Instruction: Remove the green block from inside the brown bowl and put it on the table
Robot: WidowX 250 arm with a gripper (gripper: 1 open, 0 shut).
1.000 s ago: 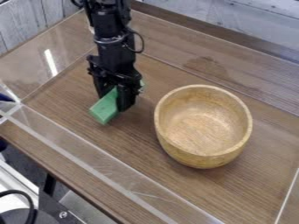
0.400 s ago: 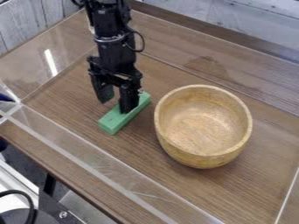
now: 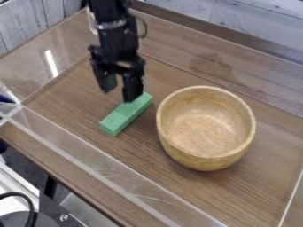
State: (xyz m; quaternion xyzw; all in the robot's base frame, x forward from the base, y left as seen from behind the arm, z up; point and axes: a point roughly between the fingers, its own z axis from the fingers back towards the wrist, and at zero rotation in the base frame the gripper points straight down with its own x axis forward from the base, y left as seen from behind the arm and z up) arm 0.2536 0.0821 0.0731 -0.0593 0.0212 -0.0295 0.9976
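The green block (image 3: 126, 114) lies flat on the table (image 3: 71, 97), just left of the brown bowl (image 3: 206, 125). Nothing is inside the bowl. My gripper (image 3: 120, 84) hangs above the block's far end, pointing straight down, with its black fingers spread open and nothing between them. A clear gap separates the fingertips from the block.
Clear acrylic walls (image 3: 71, 164) run along the near and left edges of the table. Bare wood shows behind the bowl and to the left of the block.
The gripper opened and let go of the green block, which went from tilted on its end to lying flat on the table. The gripper then rose off it.
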